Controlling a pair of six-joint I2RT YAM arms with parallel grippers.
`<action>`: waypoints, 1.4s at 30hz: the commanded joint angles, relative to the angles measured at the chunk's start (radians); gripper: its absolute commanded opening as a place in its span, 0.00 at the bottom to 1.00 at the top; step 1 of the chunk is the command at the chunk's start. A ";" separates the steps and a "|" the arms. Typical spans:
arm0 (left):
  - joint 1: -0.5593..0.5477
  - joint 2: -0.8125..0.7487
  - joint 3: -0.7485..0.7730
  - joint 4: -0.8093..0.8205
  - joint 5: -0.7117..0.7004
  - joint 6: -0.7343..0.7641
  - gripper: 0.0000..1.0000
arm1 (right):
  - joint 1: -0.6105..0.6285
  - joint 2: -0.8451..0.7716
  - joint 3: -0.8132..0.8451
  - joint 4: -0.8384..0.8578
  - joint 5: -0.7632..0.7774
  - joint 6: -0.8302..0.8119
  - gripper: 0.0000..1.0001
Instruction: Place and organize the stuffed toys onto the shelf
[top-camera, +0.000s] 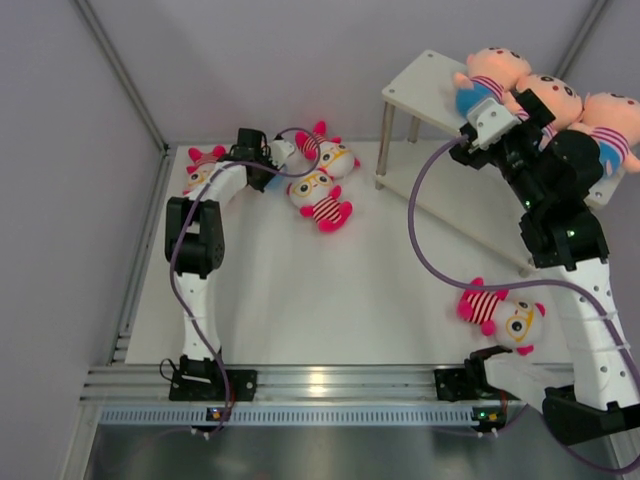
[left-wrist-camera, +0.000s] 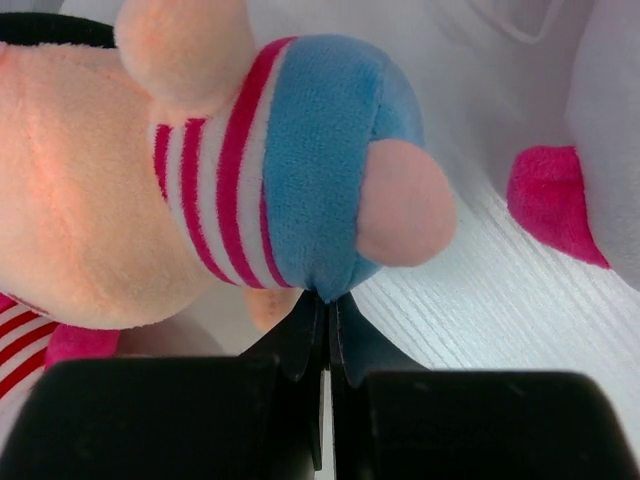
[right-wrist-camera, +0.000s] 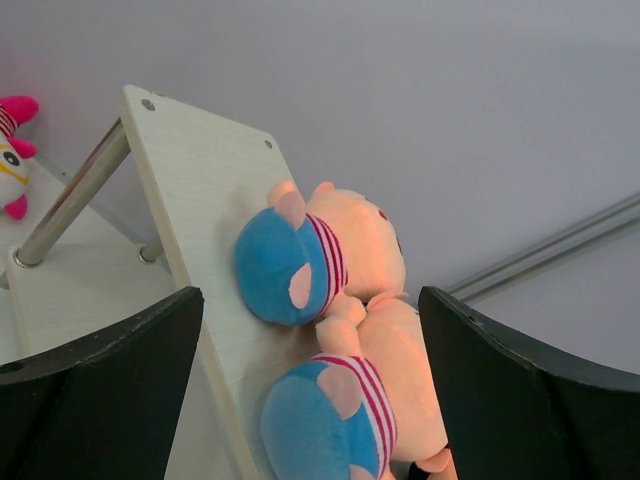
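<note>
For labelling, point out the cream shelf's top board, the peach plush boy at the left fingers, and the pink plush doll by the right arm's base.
Cream shelf board (top-camera: 420, 85): top external, bare corner.
Peach plush boy (left-wrist-camera: 320, 170): left wrist, blue shorts.
Pink plush doll (top-camera: 487, 305): top external, striped body.

no readable text, no labels, no brand marks, no numbers in any view

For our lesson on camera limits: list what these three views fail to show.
Top view: the left arm hides most of the peach doll in the left gripper; left wrist view crops its face.
Top view: frame edge cuts off the rightmost shelf doll.
Top view: right arm covers part of the lower tier.
</note>
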 joint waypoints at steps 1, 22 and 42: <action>-0.004 -0.091 0.018 0.061 0.064 -0.003 0.00 | 0.014 -0.033 0.010 0.021 -0.060 0.000 0.89; -0.088 -0.852 -0.261 -0.333 0.420 0.228 0.00 | 0.442 0.188 0.133 0.033 -0.387 0.173 0.88; -0.098 -0.952 -0.262 -0.353 0.511 0.032 0.00 | 0.653 0.475 0.007 0.446 -0.266 0.507 0.86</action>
